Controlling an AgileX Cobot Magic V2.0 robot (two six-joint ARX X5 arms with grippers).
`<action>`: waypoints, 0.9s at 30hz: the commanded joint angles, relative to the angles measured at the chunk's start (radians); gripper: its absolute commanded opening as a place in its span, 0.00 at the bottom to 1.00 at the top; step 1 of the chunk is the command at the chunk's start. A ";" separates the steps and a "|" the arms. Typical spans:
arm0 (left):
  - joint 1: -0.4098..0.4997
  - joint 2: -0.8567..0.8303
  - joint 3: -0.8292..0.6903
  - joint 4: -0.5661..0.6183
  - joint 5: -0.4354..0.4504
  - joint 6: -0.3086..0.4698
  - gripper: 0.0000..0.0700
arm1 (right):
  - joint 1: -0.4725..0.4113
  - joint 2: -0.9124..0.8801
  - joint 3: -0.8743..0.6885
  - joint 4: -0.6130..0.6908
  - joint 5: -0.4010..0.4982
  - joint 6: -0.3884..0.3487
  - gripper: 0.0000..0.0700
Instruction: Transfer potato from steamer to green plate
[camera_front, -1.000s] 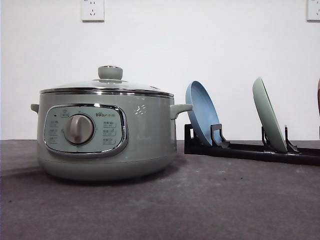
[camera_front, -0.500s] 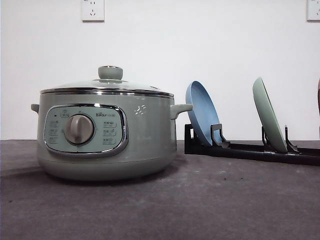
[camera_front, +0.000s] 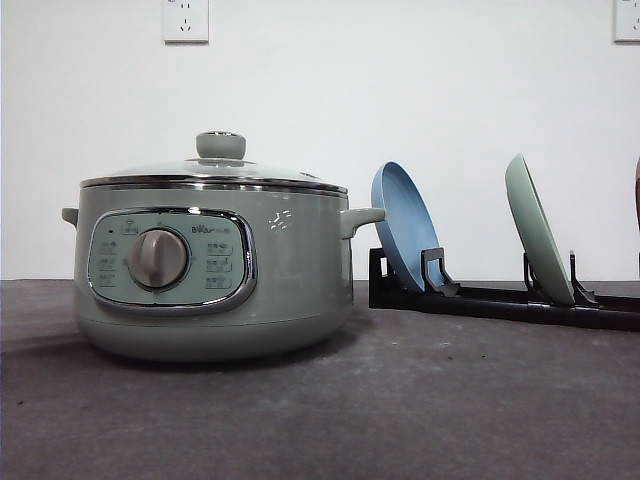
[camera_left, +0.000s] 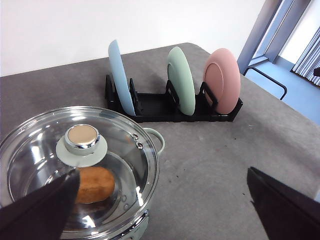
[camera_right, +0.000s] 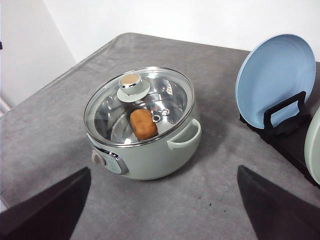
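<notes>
The sage-green steamer (camera_front: 215, 270) stands on the left of the grey table with its glass lid (camera_left: 30, 160) on. Through the lid I see the orange-brown potato (camera_left: 95, 184) (camera_right: 143, 124) lying on the steamer's floor. The green plate (camera_front: 537, 230) (camera_left: 181, 86) stands on edge in a black rack (camera_front: 500, 300), to the right of the steamer. My left gripper (camera_left: 160, 220) hangs open above the steamer's right side, holding nothing. My right gripper (camera_right: 162, 210) is open too, raised well above the table and apart from the steamer (camera_right: 145, 135).
A blue plate (camera_front: 403, 225) (camera_right: 277, 77) stands in the rack slot nearest the steamer, and a pink plate (camera_left: 222, 80) stands beyond the green one. The table's edge (camera_left: 280, 107) runs past the rack's end. Bare grey tabletop (camera_front: 420, 400) lies in front of the rack.
</notes>
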 joint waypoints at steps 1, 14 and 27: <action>-0.004 0.007 0.021 0.014 0.008 0.007 1.00 | 0.003 0.005 0.016 0.005 -0.002 0.003 0.85; -0.004 0.012 0.021 0.014 0.008 0.007 1.00 | -0.001 0.107 0.021 0.013 0.011 0.136 0.85; -0.005 0.038 0.021 0.007 0.008 0.007 1.00 | -0.048 0.475 0.154 0.112 0.018 0.218 0.85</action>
